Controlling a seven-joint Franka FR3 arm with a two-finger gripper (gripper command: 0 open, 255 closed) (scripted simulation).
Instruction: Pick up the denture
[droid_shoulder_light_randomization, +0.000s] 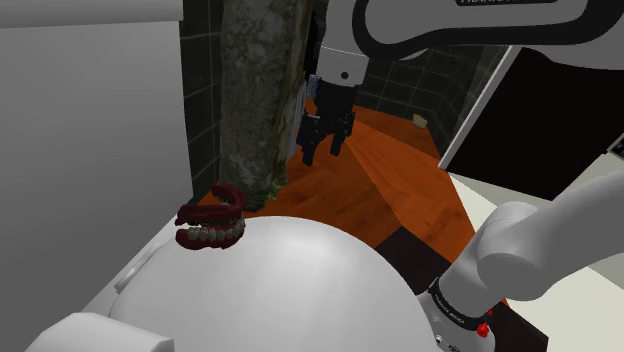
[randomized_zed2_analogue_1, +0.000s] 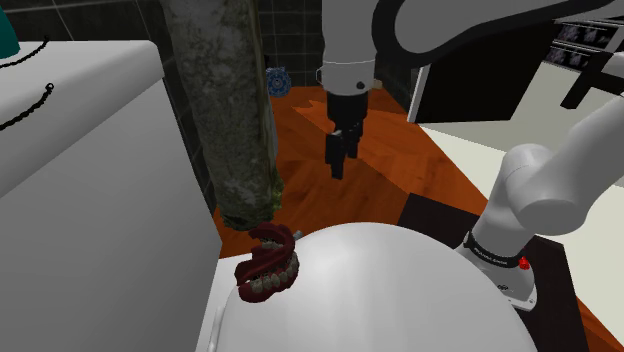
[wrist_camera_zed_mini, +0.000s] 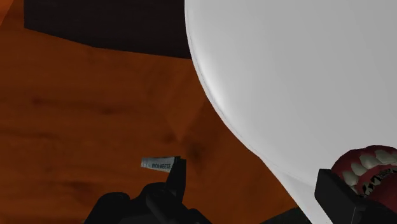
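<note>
Hand and denture, placed relative to the white dome (droid_shoulder_light_randomization: 300, 290).

One black hand (droid_shoulder_light_randomization: 322, 152) hangs on the white arm (droid_shoulder_light_randomization: 480, 30), above the dome and beyond its far rim, over the orange wooden floor (droid_shoulder_light_randomization: 360, 190). Its two fingers (droid_shoulder_light_randomization: 337, 140) point downward and stand wide apart. They clasp nothing and touch neither the dome nor the floor. In the wrist view the fingers (wrist_camera_zed_mini: 175, 181) enter well separated, with the dome's curved edge running between them.

One denture (droid_shoulder_light_randomization: 212, 222) rests on the dome's rim, toward the shoulder view's left. It has dark red gums and two rows of pale teeth, the upper arch gaping open above the lower. It lies well apart from the hand and lower than it. In the wrist view the denture (wrist_camera_zed_mini: 366, 172) appears on the dome just beside one finger.

One mottled grey-green pillar (droid_shoulder_light_randomization: 255, 90) rises just behind the dome's rim, close to the denture.

One small white labelled strip (wrist_camera_zed_mini: 157, 164) lies on the floor, off the dome, near the other finger.
</note>
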